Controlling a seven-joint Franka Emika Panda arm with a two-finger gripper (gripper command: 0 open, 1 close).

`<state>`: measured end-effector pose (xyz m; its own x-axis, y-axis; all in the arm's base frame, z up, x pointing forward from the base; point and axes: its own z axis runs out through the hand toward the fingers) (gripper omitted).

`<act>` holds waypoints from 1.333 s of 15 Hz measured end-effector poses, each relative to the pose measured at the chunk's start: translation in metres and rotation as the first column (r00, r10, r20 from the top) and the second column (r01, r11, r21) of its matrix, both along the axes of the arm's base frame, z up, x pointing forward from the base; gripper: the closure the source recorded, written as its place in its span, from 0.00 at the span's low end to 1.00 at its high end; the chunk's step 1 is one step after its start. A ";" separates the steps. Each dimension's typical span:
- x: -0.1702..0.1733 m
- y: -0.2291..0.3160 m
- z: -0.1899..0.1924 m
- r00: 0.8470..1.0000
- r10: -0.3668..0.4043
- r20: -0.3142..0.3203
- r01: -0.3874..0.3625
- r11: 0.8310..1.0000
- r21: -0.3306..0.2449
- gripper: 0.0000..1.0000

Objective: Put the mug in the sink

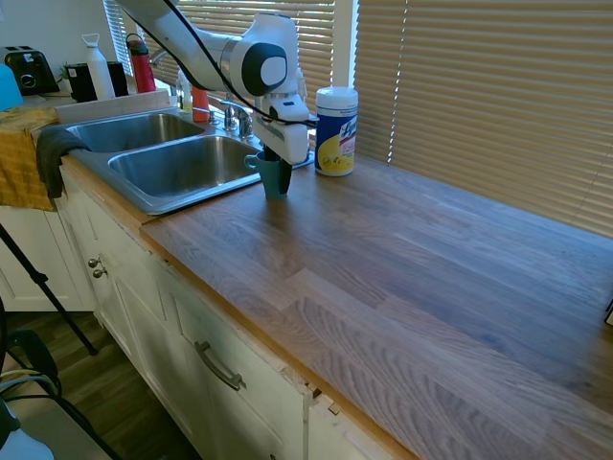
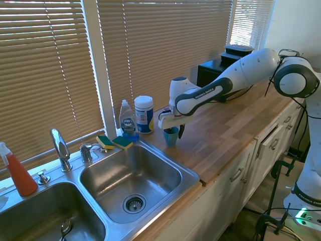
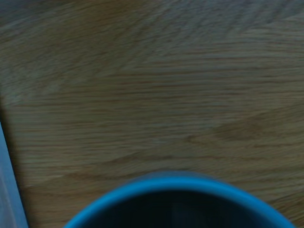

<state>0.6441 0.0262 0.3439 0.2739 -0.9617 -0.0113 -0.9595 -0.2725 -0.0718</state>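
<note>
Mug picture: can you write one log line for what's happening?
mug: upright on counter, beside sink, not in it | pincer: down at mug rim, grip unclear | wipes canister: behind mug

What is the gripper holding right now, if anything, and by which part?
The gripper is down at the rim of the mug, which stands on the counter; whether the fingers have closed on it cannot be told.

Daylight comes through the closed window blinds [image 1: 479,96] behind the wooden countertop [image 1: 412,278], lighting both exterior views evenly and fairly brightly. Soft glare lies on the countertop near the blinds, and pale reflections sheen the steel sink [image 2: 133,175]. Shadows are faint and short. Both wide views bend slightly at their edges. The wrist view is dim and blurred, the mug [image 3: 180,199] rim out of focus
</note>
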 end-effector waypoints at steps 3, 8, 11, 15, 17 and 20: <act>0.001 -0.002 0.000 1.000 -0.008 0.003 0.008 1.000 0.012 1.00; 0.001 -0.004 0.001 1.000 0.004 0.005 -0.004 1.000 0.015 1.00; 0.003 -0.003 0.013 0.997 0.062 0.035 -0.063 0.998 0.030 1.00; -0.001 0.029 0.055 0.972 0.202 0.121 -0.211 0.975 0.063 1.00; -0.007 0.070 0.082 0.950 0.269 0.161 -0.284 0.956 0.074 1.00; -0.014 0.136 0.110 0.913 0.363 0.187 -0.383 0.920 0.084 1.00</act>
